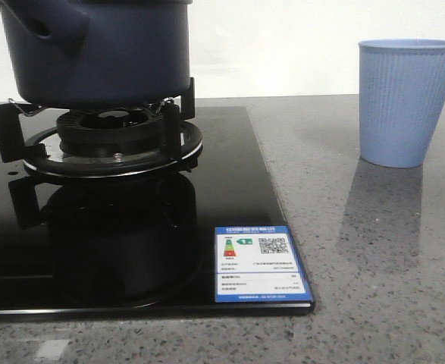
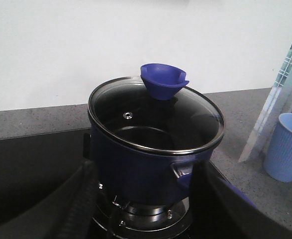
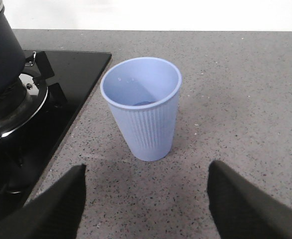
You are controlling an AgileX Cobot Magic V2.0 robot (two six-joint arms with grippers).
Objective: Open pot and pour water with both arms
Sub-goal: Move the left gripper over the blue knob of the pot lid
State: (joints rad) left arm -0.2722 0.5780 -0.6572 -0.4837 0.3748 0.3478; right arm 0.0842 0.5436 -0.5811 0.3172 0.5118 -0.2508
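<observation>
Pot [image 1: 93,53] cut off by the front view's top edge: rim and lid out of frame. Cropped again in the right wrist view, only a slice of wall showing. Label [image 1: 261,264] on the hob [image 1: 230,189]: print too small to read. Left gripper [image 2: 146,219] and right gripper [image 3: 146,209] reduced to dark, blurred fingers at the frame edge, bases cut off. Something dark at the cup [image 3: 142,107] bottom, not identifiable.

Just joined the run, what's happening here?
Nothing is held yet. The dark navy-blue pot sits on the gas burner with its glass lid on. The light blue ribbed cup stands upright on the grey counter beside the hob. The right gripper is open, facing the cup; the left gripper's state is unclear.
</observation>
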